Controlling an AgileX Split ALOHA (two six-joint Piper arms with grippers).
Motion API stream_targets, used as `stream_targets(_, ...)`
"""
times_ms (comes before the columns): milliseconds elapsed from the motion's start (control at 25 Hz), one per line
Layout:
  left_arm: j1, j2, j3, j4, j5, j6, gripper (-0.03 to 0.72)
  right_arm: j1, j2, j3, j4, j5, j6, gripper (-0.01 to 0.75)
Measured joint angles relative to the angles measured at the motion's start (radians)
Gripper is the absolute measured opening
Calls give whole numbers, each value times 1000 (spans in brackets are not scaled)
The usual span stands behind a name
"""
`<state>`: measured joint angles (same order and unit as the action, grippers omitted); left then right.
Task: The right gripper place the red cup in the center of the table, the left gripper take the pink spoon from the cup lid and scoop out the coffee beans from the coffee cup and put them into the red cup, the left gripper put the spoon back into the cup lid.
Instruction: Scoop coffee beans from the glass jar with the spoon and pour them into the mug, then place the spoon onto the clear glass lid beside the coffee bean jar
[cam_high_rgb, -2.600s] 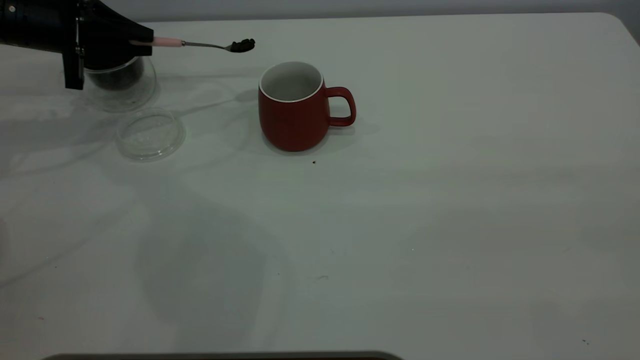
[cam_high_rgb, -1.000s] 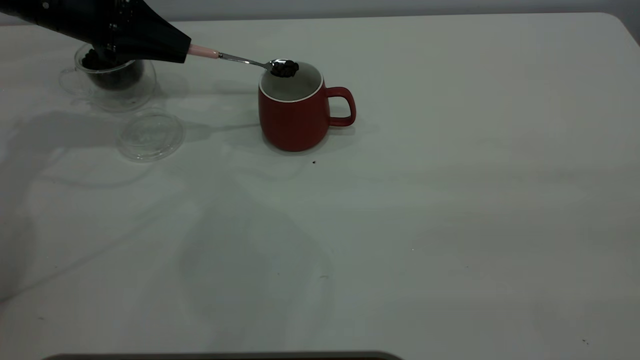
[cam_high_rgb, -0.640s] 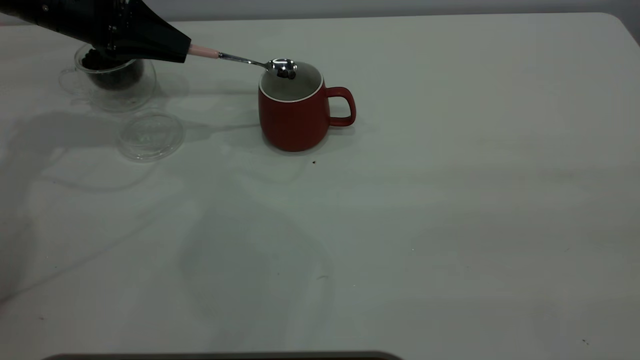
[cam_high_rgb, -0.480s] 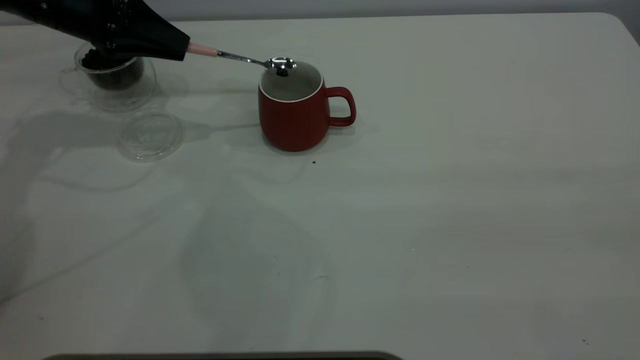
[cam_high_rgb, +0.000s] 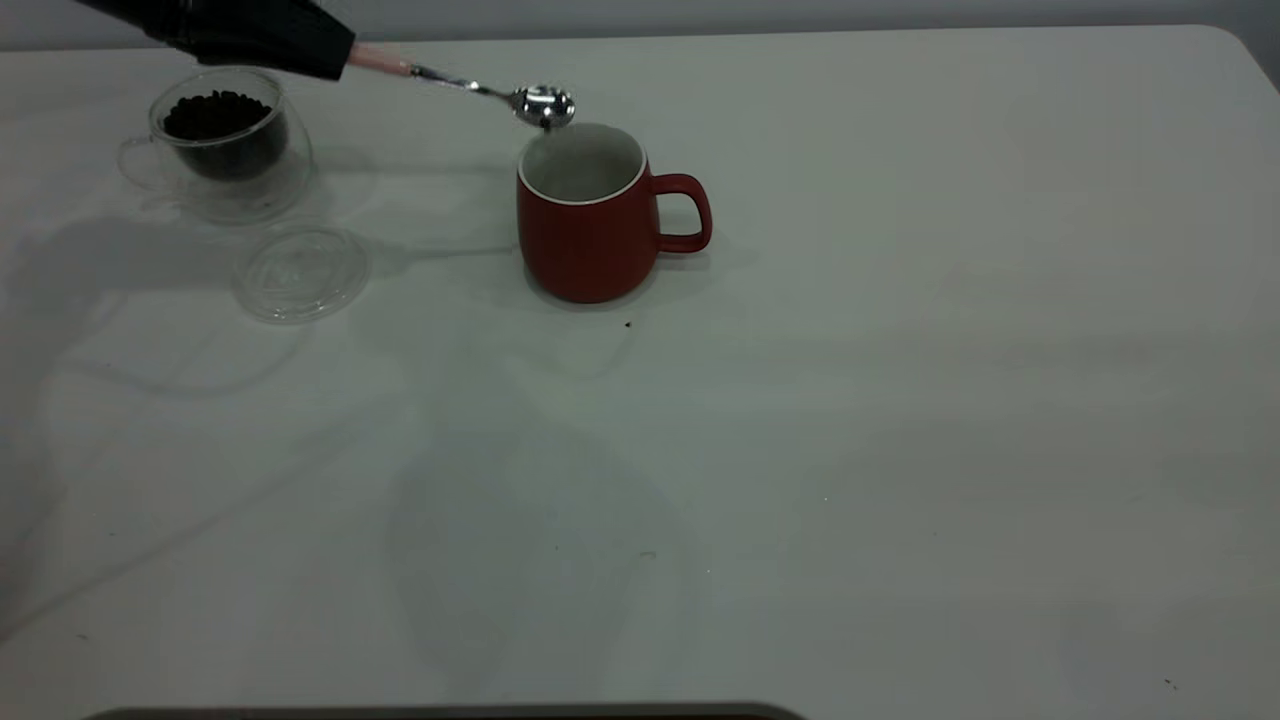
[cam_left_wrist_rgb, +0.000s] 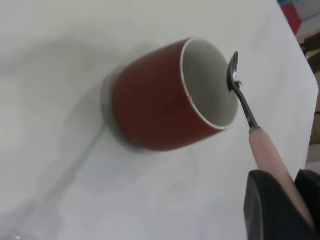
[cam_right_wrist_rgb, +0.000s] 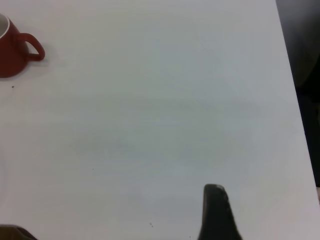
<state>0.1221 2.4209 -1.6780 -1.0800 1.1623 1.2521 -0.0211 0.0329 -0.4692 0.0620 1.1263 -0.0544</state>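
Gripping the pale handle of the pink spoon (cam_high_rgb: 470, 89), the left hand (cam_high_rgb: 335, 55) sits at the far left edge of the exterior view, above and just behind the coffee cup (cam_high_rgb: 222, 143). The spoon slopes down from the hand toward the red cup (cam_high_rgb: 588, 214), and its shiny bowl hangs just above the far left side of the white rim, with one small dark bit clinging under it. In the left wrist view the spoon's bowl (cam_left_wrist_rgb: 233, 73) is turned on edge over the mug's mouth (cam_left_wrist_rgb: 207, 82). The red cup stands upright near the middle of the table (cam_high_rgb: 900, 400), handle pointing right. The coffee beans (cam_high_rgb: 215, 103) heap inside the glass cup, and the cup lid (cam_high_rgb: 300, 272) lies flat just in front of it. The right hand (cam_right_wrist_rgb: 216, 212) shows only one dark fingertip, but it is mostly open.
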Motion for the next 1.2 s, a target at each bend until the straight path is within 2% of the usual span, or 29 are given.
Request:
stream_targets(360, -9, -62, 0, 33, 2, -27, 128, 0, 0, 0, 0, 0, 0, 531)
stream_targets(560, 7, -110, 0, 83, 7, -119, 128, 0, 0, 0, 0, 0, 0, 531)
stream_targets(840, 146, -237, 10, 219, 8, -317, 128, 0, 0, 0, 0, 0, 0, 531)
stream_targets(1200, 352, -253, 250, 227, 8, -262, 128, 0, 0, 0, 0, 0, 0, 531)
